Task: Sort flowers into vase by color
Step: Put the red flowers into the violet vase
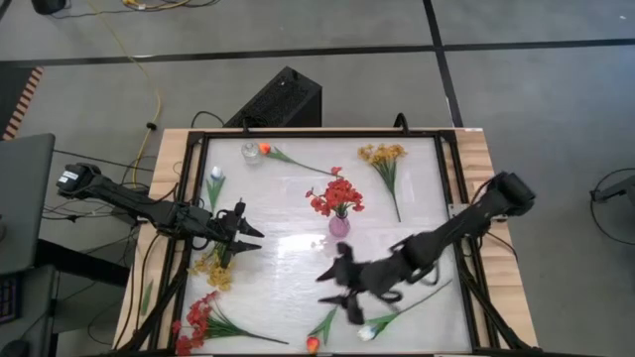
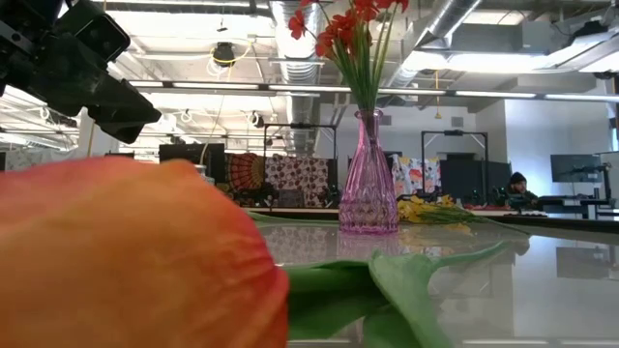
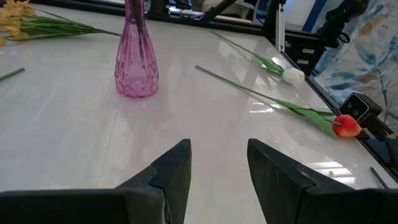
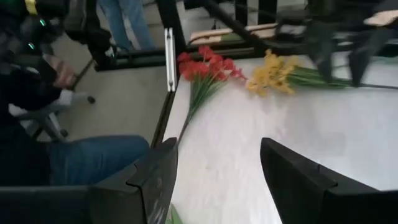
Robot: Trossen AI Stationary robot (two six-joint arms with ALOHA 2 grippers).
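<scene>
Right end effector (image 1: pixel 342 288): fingers spread wide and empty, high over the near middle of the desk (image 1: pixel 288 258), just beside an orange tulip (image 1: pixel 313 343) and a white tulip (image 1: pixel 368 332) lying at the near edge; its placement suggests one of these is the next pick. Left end effector (image 1: pixel 248 234): fingers partly apart, holding nothing, poised above a yellow spray (image 1: pixel 213 270) on the left side and facing the pink glass vase (image 1: pixel 339 225) across the bare surface.

The vase stands upright at mid-desk and already carries one red spray (image 1: pixel 335 195), so red is evidently its assigned colour; a second red spray (image 1: pixel 198 319) lies at the near-left corner, not yet sorted.

Count of loose stems lying flat: one red spray, two yellow sprays (the other (image 1: pixel 385 156) at the far right), two orange tulips (the other (image 1: pixel 268 150) at the far edge), two white tulips (the other (image 1: pixel 215 176) at far left). One vase is visible. A small clear object (image 1: pixel 250 151) beside the far orange tulip cannot be identified.
</scene>
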